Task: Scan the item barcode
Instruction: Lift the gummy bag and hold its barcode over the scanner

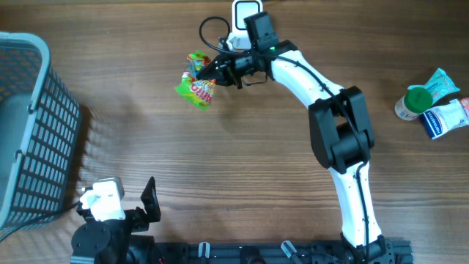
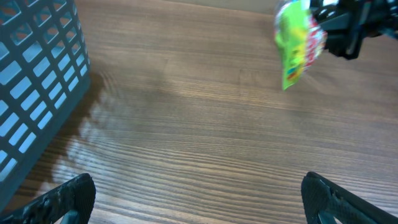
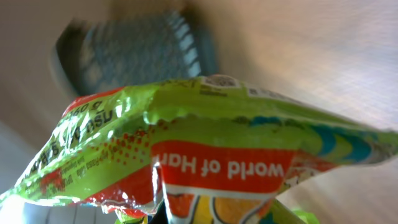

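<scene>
We saw the right pincer [image 1: 214,72] pressed together on one edge of a crinkly green plastic snack packet with a red label [image 1: 196,84], pinching it. The packet hung from it, well apart from the grey plastic lattice basket [image 1: 33,125], over the brown wooden surface [image 1: 242,161]. The left pincer [image 2: 199,202] was spread wide, holding nothing, near the basket's front corner. A white bottle with a green cap [image 1: 416,101] lay far from the basket, touching blue-and-white packs [image 1: 447,117].

A green snack packet [image 1: 195,88] is held clamped by the right end effector [image 1: 208,75] above the wooden tabletop [image 1: 220,161]; a grey basket [image 1: 33,125] is set well apart.
</scene>
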You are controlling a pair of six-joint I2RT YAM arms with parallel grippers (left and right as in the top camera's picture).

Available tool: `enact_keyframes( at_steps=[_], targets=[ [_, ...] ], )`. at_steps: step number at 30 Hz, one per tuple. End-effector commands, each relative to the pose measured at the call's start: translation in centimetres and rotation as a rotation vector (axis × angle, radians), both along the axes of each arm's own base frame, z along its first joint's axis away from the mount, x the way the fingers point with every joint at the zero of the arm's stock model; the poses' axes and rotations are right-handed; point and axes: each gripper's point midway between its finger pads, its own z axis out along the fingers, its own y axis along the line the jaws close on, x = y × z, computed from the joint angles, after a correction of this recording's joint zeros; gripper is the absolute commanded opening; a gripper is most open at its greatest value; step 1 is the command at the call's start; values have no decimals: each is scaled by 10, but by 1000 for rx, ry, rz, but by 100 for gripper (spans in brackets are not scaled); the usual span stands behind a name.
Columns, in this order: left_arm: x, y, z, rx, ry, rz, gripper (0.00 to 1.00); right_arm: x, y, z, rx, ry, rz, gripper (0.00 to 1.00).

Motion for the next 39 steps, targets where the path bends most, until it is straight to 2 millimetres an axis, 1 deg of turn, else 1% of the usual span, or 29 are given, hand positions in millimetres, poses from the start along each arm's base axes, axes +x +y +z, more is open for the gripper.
enact_keyframes(
  at_steps=[1,4,10,12,17,18,23,24,26,29,31,33,36,39],
  targets=[
    [0,0,0,1,-4,2,100,40,-11,-25,-222,16,-264,5],
    [0,0,0,1,-4,2,100,57,-14,-21,-253,18,-355,5],
    [0,0,0,1,-4,1,100,100,-11,9,-181,-18,-546,5],
    [0,0,0,1,-4,2,100,110,-13,14,-169,-28,-598,5],
    [0,0,0,1,-4,1,100,135,-30,16,-200,-18,-768,5],
    [0,0,0,1,-4,2,100,143,-35,18,-187,-7,-820,5],
    [0,0,0,1,-4,1,100,170,-54,41,-92,-24,-932,5],
    [0,0,0,1,-4,2,100,178,-62,44,-73,-16,-968,5],
    [0,0,0,1,-4,2,100,184,-73,45,-62,9,-1009,5],
    [0,0,0,1,-4,1,100,191,-82,43,-51,34,-1064,5],
    [0,0,0,1,-4,2,100,199,-85,41,-16,58,-1102,5],
    [0,0,0,1,-4,2,100,204,-85,39,24,72,-1107,5],
    [0,0,0,1,-4,2,100,206,-77,23,84,154,-1090,5],
    [0,0,0,1,-4,2,100,207,-74,0,90,214,-1087,5]
  ],
)
